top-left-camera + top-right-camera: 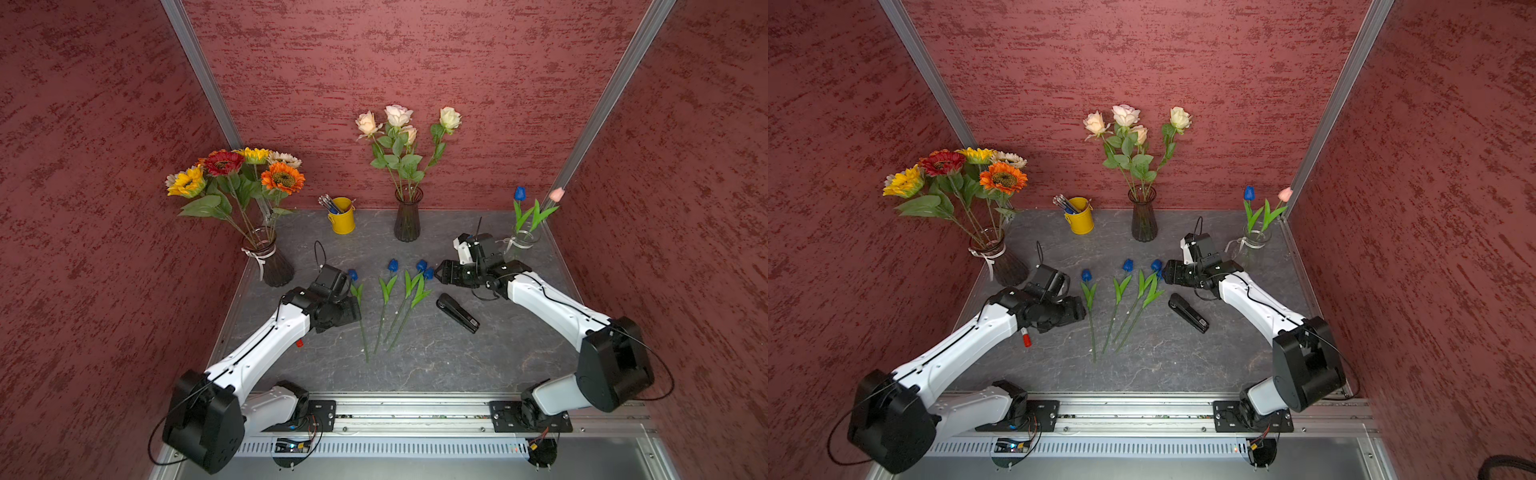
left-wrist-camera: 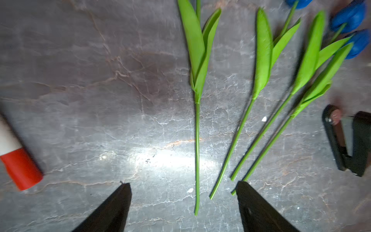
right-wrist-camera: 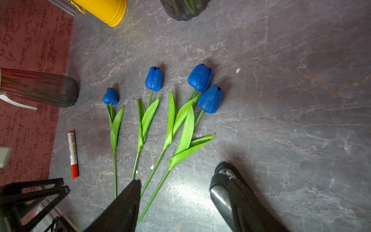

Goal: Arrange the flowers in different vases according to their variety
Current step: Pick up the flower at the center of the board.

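Off to the left of the left pincer [image 2: 182, 183], by the table's [image 1: 457, 361] edge, a dark ribbed vase [image 1: 272, 268] tied with white ribbon holds the sunflowers [image 1: 282, 178]. Nearer on that same side, just beside the forearm, lies a red-capped marker [image 2: 20, 168]. The left pincer hangs over the table with its jaws spread and nothing gripped — the leftmost blue tulip [image 2: 197, 140] lies flat on the table just beside it, and from the wrist its cut end runs into the gap between the two fingertips. The fingers do not touch the table. To this pincer's right three more blue tulips [image 1: 392, 266] lie fanned out, heads pointing away from the robot; the cut ends of the last two stop just beside one fingertip [image 2: 247, 192]. Beyond them, near the back wall, stand a yellow bucket [image 1: 343, 220] of pens and a second dark vase [image 1: 407, 222] with the roses [image 1: 398, 115]. A black stapler [image 1: 457, 312] lies between the fanned stems and the right arm. The right pincer [image 3: 183, 181] is likewise spread and empty — in both top views it sits right at the heads of the last two tulips, though how high above them I cannot tell. Behind it and to its right, a clear vase [image 1: 521, 243] holds an upright blue tulip [image 1: 519, 193] and a pink tulip [image 1: 557, 194].
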`<state>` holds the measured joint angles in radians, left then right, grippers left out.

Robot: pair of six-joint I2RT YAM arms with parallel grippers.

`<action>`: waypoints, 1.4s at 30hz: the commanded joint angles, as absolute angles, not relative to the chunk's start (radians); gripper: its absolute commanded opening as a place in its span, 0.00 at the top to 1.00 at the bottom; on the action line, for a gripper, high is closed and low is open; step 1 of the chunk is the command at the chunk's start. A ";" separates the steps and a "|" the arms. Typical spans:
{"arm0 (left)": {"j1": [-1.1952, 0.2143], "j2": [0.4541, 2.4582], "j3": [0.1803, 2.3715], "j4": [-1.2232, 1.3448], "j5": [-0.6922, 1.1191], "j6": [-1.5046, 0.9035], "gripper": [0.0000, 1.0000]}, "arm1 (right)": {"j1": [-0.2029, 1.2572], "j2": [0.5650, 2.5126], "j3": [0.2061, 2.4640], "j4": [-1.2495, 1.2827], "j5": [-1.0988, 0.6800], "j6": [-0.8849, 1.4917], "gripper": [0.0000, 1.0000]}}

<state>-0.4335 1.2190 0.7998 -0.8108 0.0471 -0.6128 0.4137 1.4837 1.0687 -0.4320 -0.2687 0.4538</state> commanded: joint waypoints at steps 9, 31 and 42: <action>-0.479 1.440 0.765 -0.599 0.068 -0.688 0.31 | 0.420 1.479 1.074 -0.425 -0.264 0.456 0.26; -0.536 1.594 0.881 -0.652 0.011 -0.627 0.92 | 0.422 1.468 1.083 -0.450 -0.250 0.442 0.26; -0.532 1.391 0.976 -0.630 0.091 -0.482 1.00 | 0.447 1.462 1.037 -0.337 -0.358 0.514 0.26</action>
<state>-0.5285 1.4712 0.9501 -0.6792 0.0360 -0.5526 0.4309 1.4830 1.0645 -0.4225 -0.2897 0.4732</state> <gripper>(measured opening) 0.051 0.736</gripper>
